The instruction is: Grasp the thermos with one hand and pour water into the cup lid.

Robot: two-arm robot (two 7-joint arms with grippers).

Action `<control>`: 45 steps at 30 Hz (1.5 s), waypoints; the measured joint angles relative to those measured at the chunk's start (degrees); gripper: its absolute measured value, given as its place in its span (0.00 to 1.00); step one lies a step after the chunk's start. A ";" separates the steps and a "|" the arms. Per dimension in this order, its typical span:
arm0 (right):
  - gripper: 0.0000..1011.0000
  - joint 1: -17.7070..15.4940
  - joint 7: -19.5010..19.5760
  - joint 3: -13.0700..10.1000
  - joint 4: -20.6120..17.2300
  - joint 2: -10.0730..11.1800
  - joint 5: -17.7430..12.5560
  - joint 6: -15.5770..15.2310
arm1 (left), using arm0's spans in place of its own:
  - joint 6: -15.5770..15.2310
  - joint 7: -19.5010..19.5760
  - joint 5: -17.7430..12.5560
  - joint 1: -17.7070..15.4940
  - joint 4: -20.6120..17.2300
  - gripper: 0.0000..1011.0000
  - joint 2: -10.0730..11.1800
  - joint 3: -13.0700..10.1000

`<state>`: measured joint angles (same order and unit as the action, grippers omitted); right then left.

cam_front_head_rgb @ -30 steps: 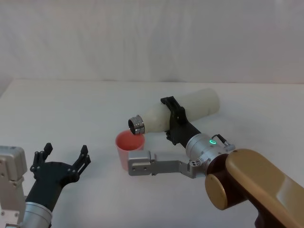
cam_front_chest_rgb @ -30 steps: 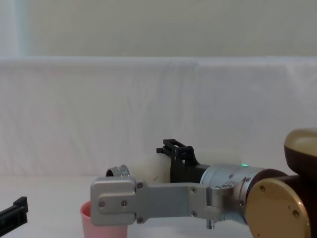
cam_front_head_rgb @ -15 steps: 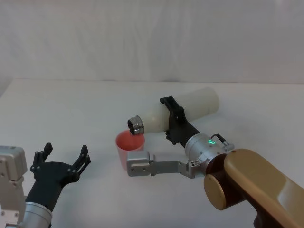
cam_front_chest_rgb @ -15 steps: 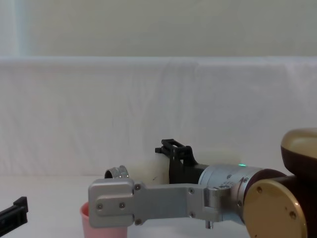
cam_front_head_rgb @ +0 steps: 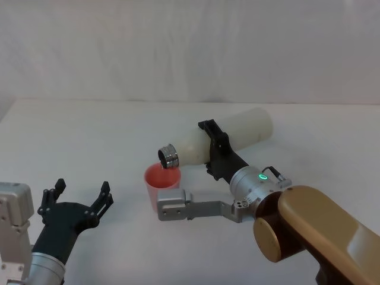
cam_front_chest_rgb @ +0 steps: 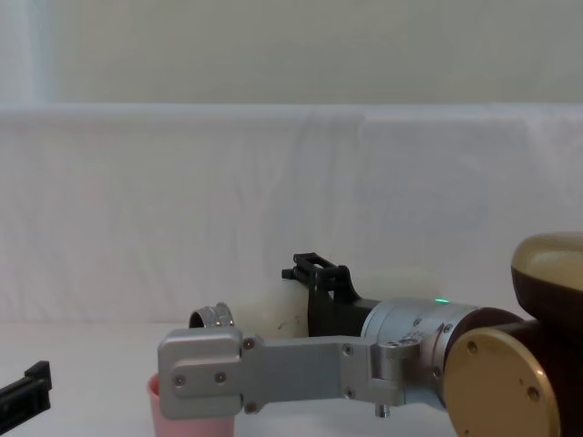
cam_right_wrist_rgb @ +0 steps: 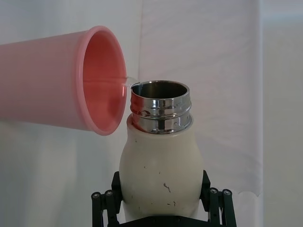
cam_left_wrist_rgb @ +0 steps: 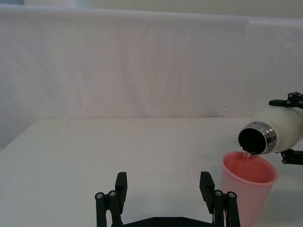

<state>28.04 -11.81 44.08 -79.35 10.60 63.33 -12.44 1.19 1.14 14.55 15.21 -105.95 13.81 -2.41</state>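
Left gripper (cam_front_head_rgb: 76,205), at lower left of the head view, rested with fingers spread, grasping nothing; right gripper (cam_front_head_rgb: 212,151), at centre frame, was clenched around the thermos (cam_front_head_rgb: 225,138); thermos lay tipped, its steel neck (cam_front_head_rgb: 168,157) just above the cup lid (cam_front_head_rgb: 159,183) standing on the white table (cam_front_head_rgb: 89,136); a thin stream of water (cam_left_wrist_rgb: 245,156) entered the cup lid.

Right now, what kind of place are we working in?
Probably a robot test bench or lab, not a kitchen: a bare white table with a plain white cloth backdrop. On it stands a pink cup; the right pincer holds the thermos tilted over it.
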 joint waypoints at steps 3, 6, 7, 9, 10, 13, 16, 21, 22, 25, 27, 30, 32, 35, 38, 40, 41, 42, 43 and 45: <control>0.95 0.06 -0.01 0.08 0.00 -0.01 0.11 0.00 | 0.00 0.00 0.00 0.00 0.00 0.99 0.00 0.00; 0.95 0.10 -0.04 0.15 0.00 -0.03 0.23 0.00 | 0.00 0.00 0.00 0.00 0.00 0.99 0.00 0.00; 0.95 0.10 -0.04 0.15 0.00 -0.03 0.23 0.00 | 0.00 0.00 0.00 0.00 0.00 0.99 0.00 0.00; 0.95 0.12 -0.08 0.17 0.00 -0.03 0.27 -0.01 | 0.00 0.00 0.00 0.00 0.00 0.99 0.00 0.00; 0.95 0.12 -0.10 0.18 0.00 -0.03 0.28 -0.01 | 0.00 0.00 0.00 0.00 0.00 0.99 0.00 0.00; 0.95 0.12 -0.14 0.19 0.00 -0.03 0.30 -0.02 | 0.00 0.00 0.00 0.00 0.00 0.99 0.00 0.00; 0.95 0.14 -0.24 0.20 0.00 -0.03 0.31 -0.03 | 0.00 0.00 0.00 0.00 0.00 0.99 0.00 0.00; 0.95 0.23 -0.34 0.24 0.00 -0.07 0.31 -0.06 | 0.00 0.00 0.00 0.00 0.00 0.99 0.00 0.00; 0.95 0.25 -0.41 0.25 0.00 -0.08 0.34 -0.09 | 0.00 0.00 0.00 0.00 0.00 0.99 0.00 0.00; 0.95 0.32 -0.46 0.27 0.01 -0.12 0.37 -0.11 | 0.00 0.00 0.00 0.00 0.00 0.99 0.00 0.00; 0.95 0.39 -0.52 0.30 0.06 -0.14 0.41 -0.12 | 0.00 0.00 0.00 0.00 0.00 0.99 0.00 0.00; 0.95 0.44 -0.57 0.33 0.11 -0.15 0.45 -0.13 | 0.00 0.00 0.00 0.00 0.00 0.99 0.00 0.00; 0.95 0.46 -0.57 0.35 0.13 -0.15 0.47 -0.13 | 0.00 0.00 0.00 0.00 0.00 0.99 0.00 0.00; 0.95 0.49 -0.57 0.37 0.26 -0.16 0.48 -0.13 | 0.00 0.00 0.00 0.00 0.00 0.99 0.00 0.00; 0.95 0.54 -0.57 0.39 0.40 -0.19 0.48 -0.13 | 0.00 0.00 0.00 0.00 0.00 0.99 0.00 0.00; 0.95 0.60 -0.57 0.40 0.48 -0.20 0.48 -0.12 | 0.00 0.00 0.00 0.00 0.00 0.99 0.00 0.00; 0.95 0.62 -0.57 0.42 0.51 -0.20 0.48 -0.11 | 0.00 0.00 0.00 0.00 0.00 0.99 0.00 0.00; 0.95 0.62 -0.56 0.42 0.52 -0.20 0.48 -0.11 | 0.00 0.00 0.00 0.00 0.00 0.99 0.00 0.00; 0.95 0.62 -0.57 0.42 0.52 -0.20 0.48 -0.11 | 0.00 0.00 0.00 0.00 0.00 0.99 0.00 0.00; 0.95 0.62 -0.56 0.42 0.52 -0.19 0.48 -0.11 | 0.00 0.00 0.00 0.00 0.00 0.99 0.00 0.00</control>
<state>28.66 -12.37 44.50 -78.83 10.41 63.81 -12.55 1.19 1.14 14.54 15.21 -105.95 13.81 -2.42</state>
